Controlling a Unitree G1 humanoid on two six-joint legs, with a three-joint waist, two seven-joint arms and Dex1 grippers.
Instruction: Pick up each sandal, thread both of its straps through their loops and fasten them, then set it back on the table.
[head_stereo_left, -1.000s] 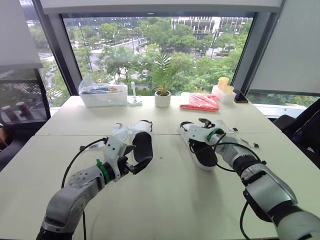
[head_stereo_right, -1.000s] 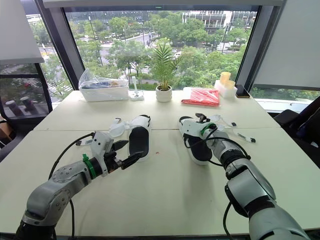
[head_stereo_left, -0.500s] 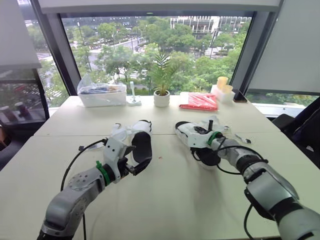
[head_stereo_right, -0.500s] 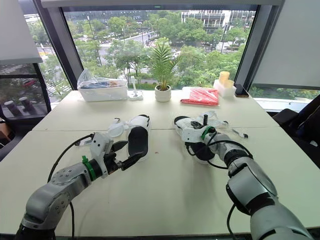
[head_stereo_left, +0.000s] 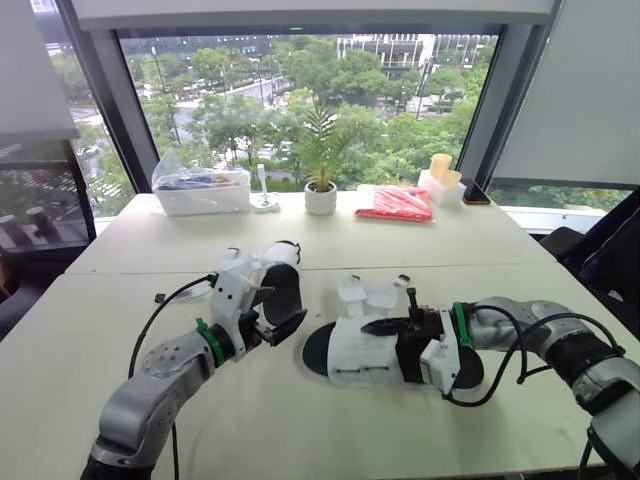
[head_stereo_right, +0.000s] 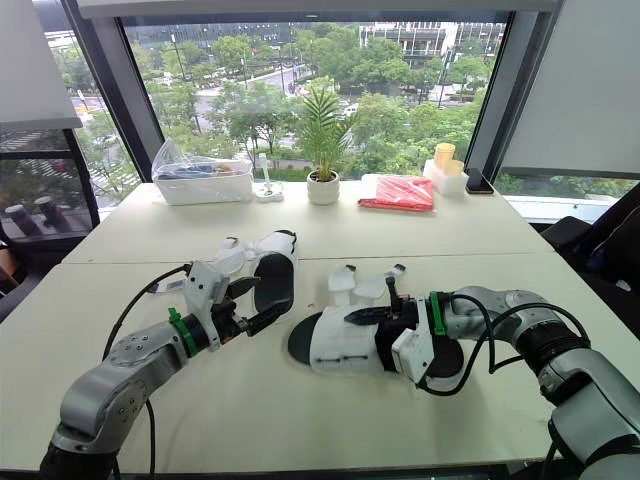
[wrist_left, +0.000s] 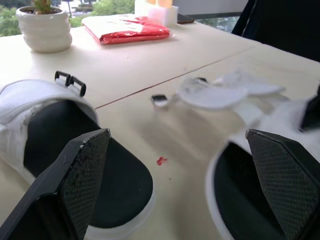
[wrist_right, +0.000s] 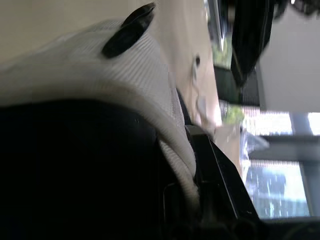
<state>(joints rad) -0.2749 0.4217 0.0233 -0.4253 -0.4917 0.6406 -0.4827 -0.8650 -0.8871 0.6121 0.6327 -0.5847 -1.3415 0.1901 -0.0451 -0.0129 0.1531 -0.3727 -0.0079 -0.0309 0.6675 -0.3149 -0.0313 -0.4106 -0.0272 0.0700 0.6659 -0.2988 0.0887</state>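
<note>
Two white sandals with black insoles are on the pale table (head_stereo_left: 330, 430). The left sandal (head_stereo_left: 283, 287) lies flat, its buckle loops (wrist_left: 70, 80) at the far side. My left gripper (head_stereo_left: 272, 314) hovers open over its heel end, fingers (wrist_left: 80, 175) spread wide with nothing between them. The right sandal (head_stereo_left: 350, 358) sits at the table's middle, lying flat, its two loose straps (head_stereo_left: 368, 292) sticking up. My right gripper (head_stereo_left: 385, 328) is shut on that sandal's white mesh upper (wrist_right: 100, 75).
Along the far edge stand a clear plastic box (head_stereo_left: 203, 190), a potted plant (head_stereo_left: 321, 198), a red packet (head_stereo_left: 399, 203), yellow cups (head_stereo_left: 441, 168) and a phone (head_stereo_left: 476, 198). A small red speck (wrist_left: 161, 160) lies between the sandals.
My right gripper has carried the right sandal nearer to me, turning it crosswise. The left gripper has stayed by the left sandal.
</note>
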